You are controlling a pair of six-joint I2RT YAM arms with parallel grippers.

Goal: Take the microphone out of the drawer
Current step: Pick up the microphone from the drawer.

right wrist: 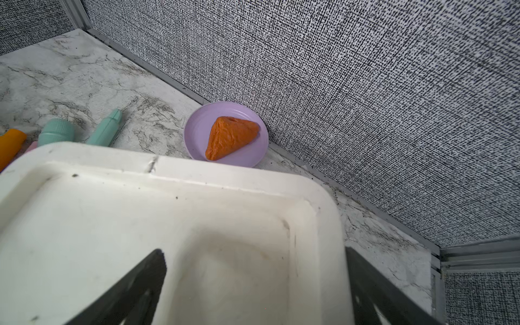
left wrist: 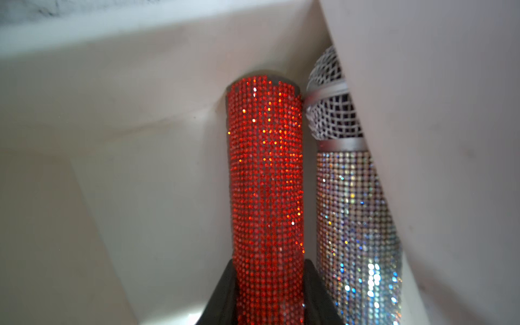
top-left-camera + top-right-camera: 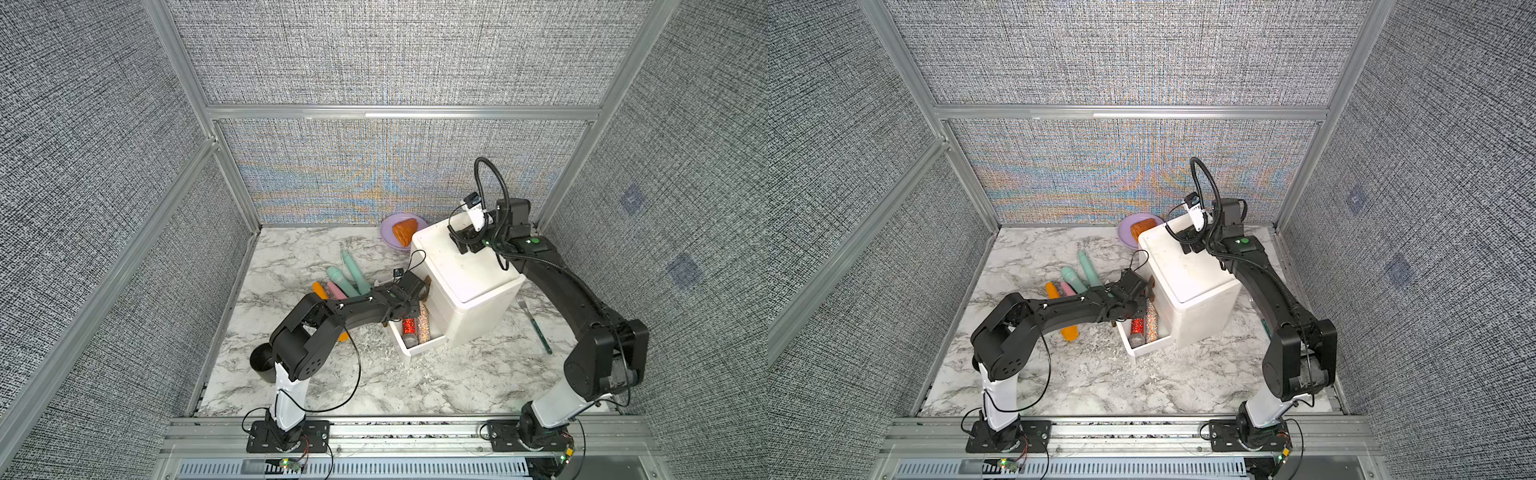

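The white cabinet (image 3: 469,274) (image 3: 1187,270) has its bottom drawer (image 3: 419,348) (image 3: 1148,348) pulled out. Two glittery microphones lie side by side in it. One is the red microphone (image 3: 409,326) (image 3: 1136,326) (image 2: 266,183). The silver microphone (image 3: 424,322) (image 3: 1151,320) (image 2: 354,225) lies against the cabinet side, its mesh head showing in the left wrist view. My left gripper (image 2: 269,264) reaches down into the drawer, its dark fingers pressed on both sides of the red microphone's body. My right gripper (image 3: 465,245) (image 3: 1192,246) (image 1: 253,251) stands open over the cabinet top (image 1: 140,225), holding nothing.
A purple plate (image 3: 390,241) (image 1: 253,152) with an orange wedge (image 1: 230,136) sits behind the cabinet by the back wall. Teal, pink and orange cylinders (image 3: 353,274) lie left of the cabinet. A black cup (image 3: 262,363) stands at the front left, a fork (image 3: 536,324) to the cabinet's right.
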